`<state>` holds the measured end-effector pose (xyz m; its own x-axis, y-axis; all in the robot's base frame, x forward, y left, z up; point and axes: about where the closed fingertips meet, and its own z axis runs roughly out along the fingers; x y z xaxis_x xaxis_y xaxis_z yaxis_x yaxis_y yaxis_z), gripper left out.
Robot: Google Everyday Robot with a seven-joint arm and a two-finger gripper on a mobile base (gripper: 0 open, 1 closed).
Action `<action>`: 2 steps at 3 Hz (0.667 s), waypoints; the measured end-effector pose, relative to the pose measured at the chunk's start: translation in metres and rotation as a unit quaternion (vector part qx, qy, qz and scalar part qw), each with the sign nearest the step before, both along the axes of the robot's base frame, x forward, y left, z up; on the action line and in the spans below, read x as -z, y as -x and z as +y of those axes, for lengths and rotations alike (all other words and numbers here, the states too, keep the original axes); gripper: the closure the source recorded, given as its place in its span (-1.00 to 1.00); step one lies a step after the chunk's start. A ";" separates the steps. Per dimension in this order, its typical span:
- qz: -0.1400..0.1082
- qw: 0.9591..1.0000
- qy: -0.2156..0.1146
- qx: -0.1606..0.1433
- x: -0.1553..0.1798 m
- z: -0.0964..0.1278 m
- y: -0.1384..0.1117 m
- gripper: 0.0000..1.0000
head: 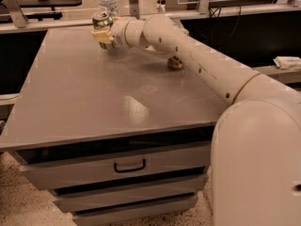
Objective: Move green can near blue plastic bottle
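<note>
Where the desk (84, 107) faces the camera, drawers: 3 gray fronts (129, 166) stacked under the top, the uppermost with a dark handle.
Robot body: a large white shell (256, 168) at the near right, from which the arm (202, 60) rises.
Desk top: flat gray, with a pale glare patch near its middle.
Arm reach: stretched on a diagonal from the near right to the far left of the desk.
Gold can: a small brownish-gold can (175, 63) standing on the desk just behind the arm's middle, partly hidden by it and well apart from the green can (102, 20).
Gripper: at the arm's far end (104, 36), over the far left part of the desk; its jaws are clamped on the lower half of the green can.
Green can position: upright, silver top showing; its base shows below the jaws, but I cannot tell if it touches the desk.
Blue plastic bottle: at the far edge (108, 3), just behind the green can, white cap up.
Done, as I judge it: the can is grasped and already close to the bottle.
Left: set the can down, part the jaws, and draw the gripper clear without nudging the bottle.
</note>
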<state>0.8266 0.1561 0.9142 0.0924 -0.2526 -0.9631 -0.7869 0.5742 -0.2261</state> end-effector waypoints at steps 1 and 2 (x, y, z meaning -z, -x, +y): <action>0.002 1.000 -0.011 0.022 0.000 0.001 -0.015 1.00; 0.011 0.999 -0.015 0.040 0.000 -0.001 -0.027 0.65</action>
